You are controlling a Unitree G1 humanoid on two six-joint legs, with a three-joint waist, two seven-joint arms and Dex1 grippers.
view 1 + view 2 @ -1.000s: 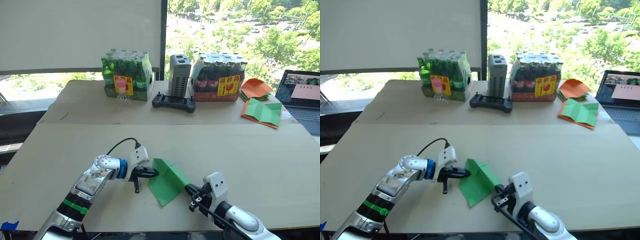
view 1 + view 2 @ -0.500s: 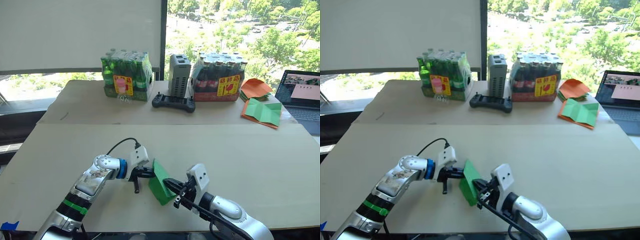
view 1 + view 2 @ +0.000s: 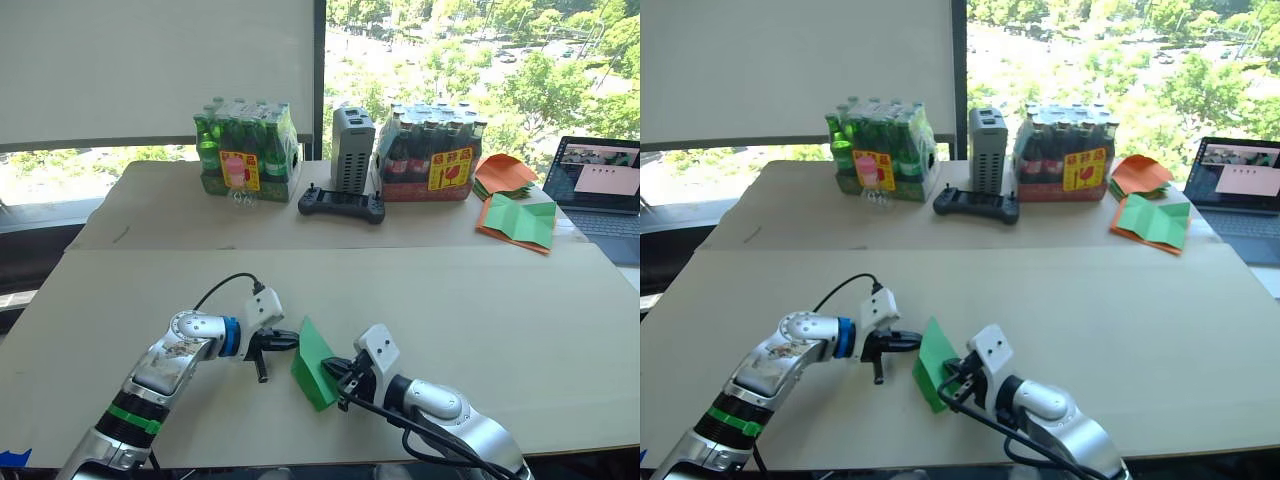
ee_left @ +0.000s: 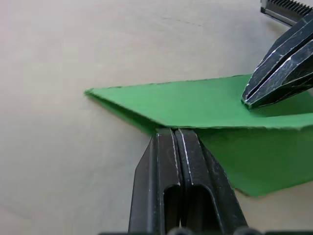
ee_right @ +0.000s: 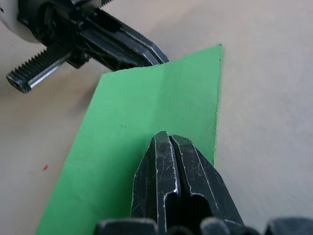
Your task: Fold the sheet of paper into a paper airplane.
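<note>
The sheet of paper (image 3: 312,365) is bright green and lies near the table's front edge, folded over on itself with one flap raised at an angle. My left gripper (image 3: 290,342) is shut, and its tips touch the fold on the paper's left side (image 4: 175,131). On the paper's right side, my right gripper (image 3: 333,368) is also shut, with its fingers lying on the top layer (image 5: 167,134). In the left wrist view the tip of the right gripper (image 4: 248,101) rests on that upper flap. The two grippers' tips are a short way apart.
Along the far table stand a pack of green bottles (image 3: 245,150), a grey box (image 3: 352,150), a black controller (image 3: 342,204) and a pack of dark bottles (image 3: 430,150). At the far right are orange papers (image 3: 505,172), a green sheet with orange edges (image 3: 520,220) and a laptop (image 3: 600,195).
My right gripper has swung left from the paper's right edge toward the left gripper, bringing the right flap over. The paper is now narrower and doubled. The camera has shifted slightly.
</note>
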